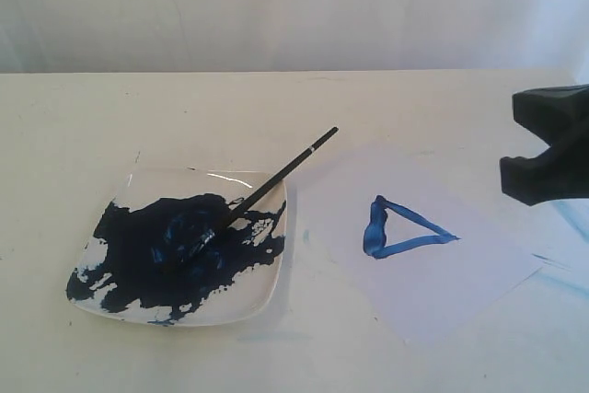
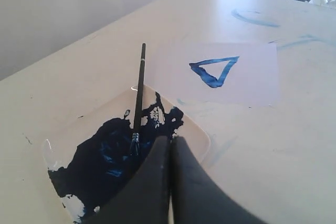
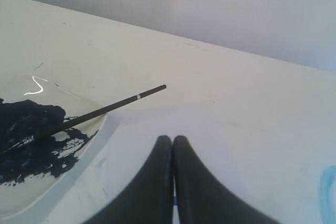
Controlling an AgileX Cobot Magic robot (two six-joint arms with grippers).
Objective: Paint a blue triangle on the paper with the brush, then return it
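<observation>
Brush [image 1: 281, 172] on the blue-smeared plate [image 1: 244, 301], clear of both pairs of jaws, each tight together and empty.

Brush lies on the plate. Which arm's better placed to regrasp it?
Left, likely: left gripper, shut, is held high, back on the plate's side; right gripper, shut, is across the paper.

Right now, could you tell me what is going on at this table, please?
The painting looks finished: a blue triangle is on the white paper. Nobody is holding the paintbrush; it lies with its bristles in the dark blue paint on the square plate and its handle out over the rim. The right gripper is shut on nothing, up at the paper's side. The left gripper, also shut and empty, is held high, back from the plate.
</observation>
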